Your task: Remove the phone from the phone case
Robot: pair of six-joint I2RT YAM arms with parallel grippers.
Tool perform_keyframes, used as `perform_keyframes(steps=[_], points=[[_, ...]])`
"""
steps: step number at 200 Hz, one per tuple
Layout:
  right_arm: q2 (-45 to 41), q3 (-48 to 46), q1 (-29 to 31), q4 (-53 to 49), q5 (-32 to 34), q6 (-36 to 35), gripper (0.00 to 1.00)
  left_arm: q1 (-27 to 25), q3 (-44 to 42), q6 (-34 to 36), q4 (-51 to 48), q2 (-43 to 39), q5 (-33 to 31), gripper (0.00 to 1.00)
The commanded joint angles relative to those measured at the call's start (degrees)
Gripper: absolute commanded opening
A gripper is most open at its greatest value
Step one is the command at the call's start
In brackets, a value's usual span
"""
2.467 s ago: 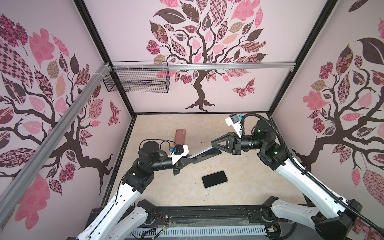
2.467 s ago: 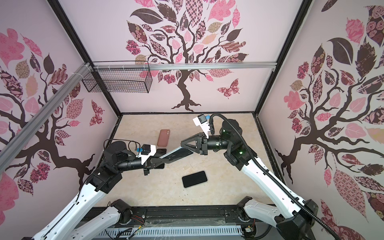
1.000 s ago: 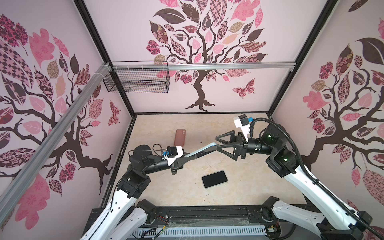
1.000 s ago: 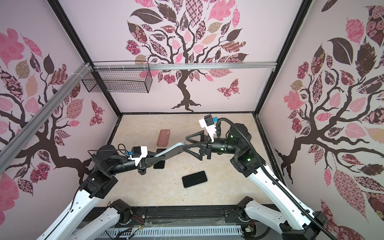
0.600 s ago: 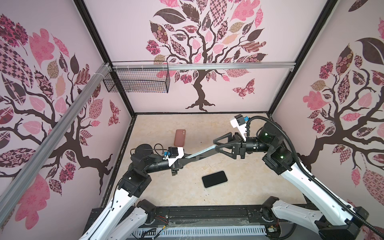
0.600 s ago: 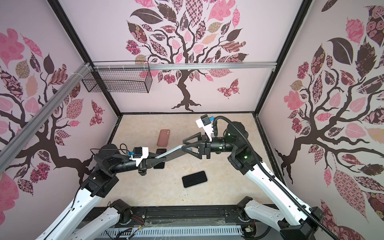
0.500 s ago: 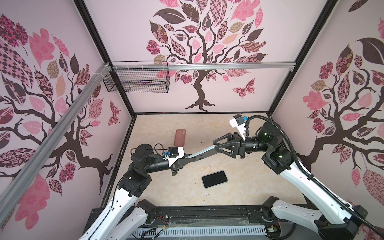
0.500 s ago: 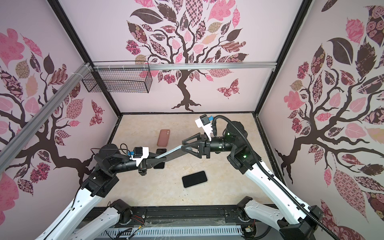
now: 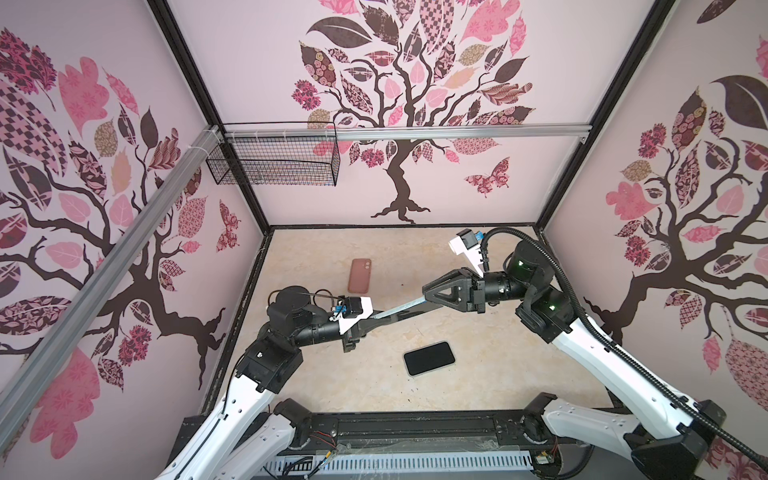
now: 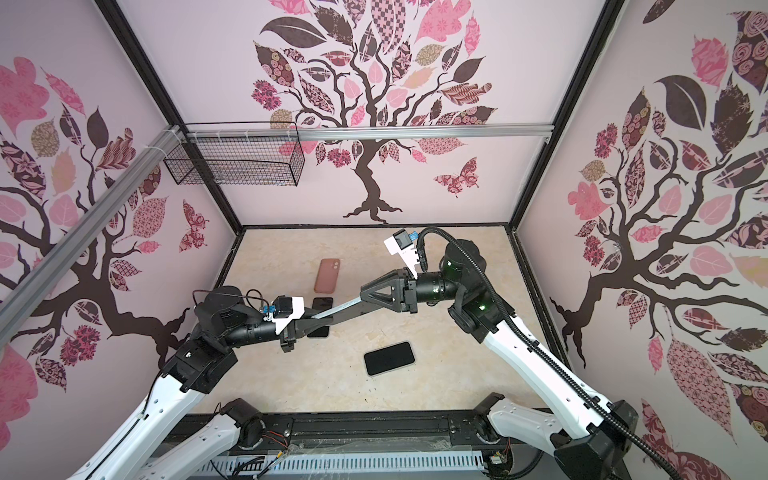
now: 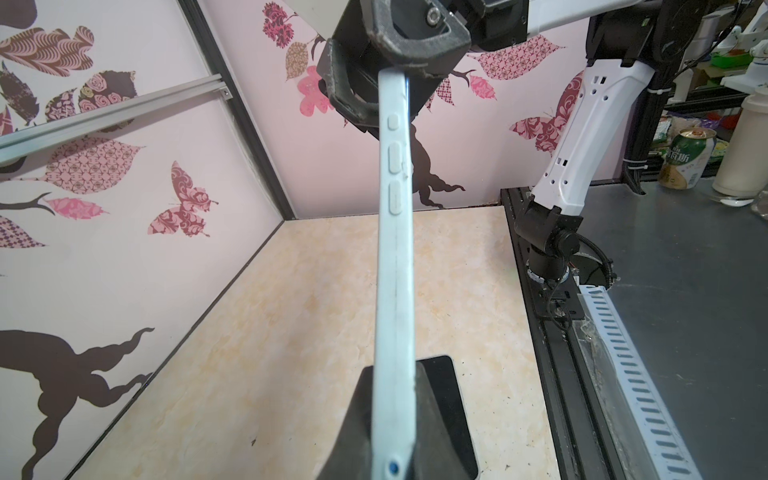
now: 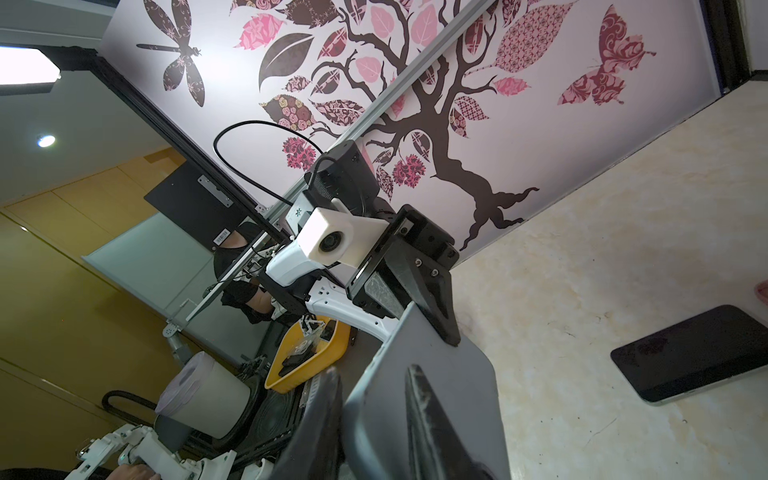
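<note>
The phone case (image 9: 397, 309), pale blue, hangs in the air as a slanted bar above the bench (image 9: 478, 257), just beyond the black phone (image 9: 429, 358) that lies flat and face up there, on the side toward the back wall. Each arm has one end of it.

The left end effector (image 9: 370, 319) is clamped on the end lying up and left of the black phone. In the left wrist view its two fingers (image 11: 357, 419) press the case's flat faces from both sides. The side buttons show along the narrow edge.

The right end effector (image 9: 426, 297) sits at the opposite, higher end, straight beyond the black phone. Its jaws stand close on either side of the case (image 12: 419, 374) — whether they actually pinch it I cannot tell.

Seen edge-on, the case does not show whether a phone sits inside it.

A pink case (image 9: 360, 275) lies on the bench farther beyond and left of the black phone, well apart from both arms. A second dark phone (image 10: 322, 302) lies under the left end effector (image 10: 309, 322) — partly hidden by it.
</note>
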Motion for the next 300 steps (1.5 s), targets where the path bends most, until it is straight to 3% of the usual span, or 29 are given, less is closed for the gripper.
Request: perform_keyframes(steps=[1, 118, 140, 168, 185, 205, 225, 258, 300], points=[[1.3, -0.6, 0.4, -3.5, -1.7, 1.2, 0.26, -0.1, 5.4, 2.5, 4.4, -0.5, -1.3, 0.0], [3.2, -1.4, 0.3, -3.5, 2.0, 4.3, 0.11, -0.2, 4.5, 0.5, 7.1, -2.4, 2.7, 0.0], [3.7, 0.9, 0.3, -7.0, 7.3, 2.7, 0.1, -0.2, 3.7, 0.0, 7.1, -3.1, 3.5, 0.0], [3.3, 5.7, 0.1, -16.6, 22.3, -3.6, 0.11, -0.2, 1.4, -2.3, 8.7, -4.7, 3.3, 0.0], [1.7, 6.6, 0.1, -18.8, 30.9, -6.2, 0.2, -0.2, -0.7, -5.0, 11.2, -6.1, 2.3, 0.0], [-1.8, 4.9, 0.0, -17.5, 37.6, -9.0, 0.41, -0.1, -2.3, -9.0, 14.0, -6.5, 1.5, 0.0], [-6.4, 0.9, 0.1, -12.7, 40.8, -11.9, 0.72, -0.2, -4.7, -15.4, 19.4, -6.6, -0.7, 0.0], [-11.9, -4.7, 0.1, -5.8, 42.1, -13.8, 0.99, -0.2, -7.2, -30.1, 31.3, -5.0, -7.3, 0.0], [-9.8, -5.7, 0.1, -1.9, 31.1, -14.9, 1.0, -1.9, -6.9, -46.2, 38.4, -2.7, -17.8, 0.0]])
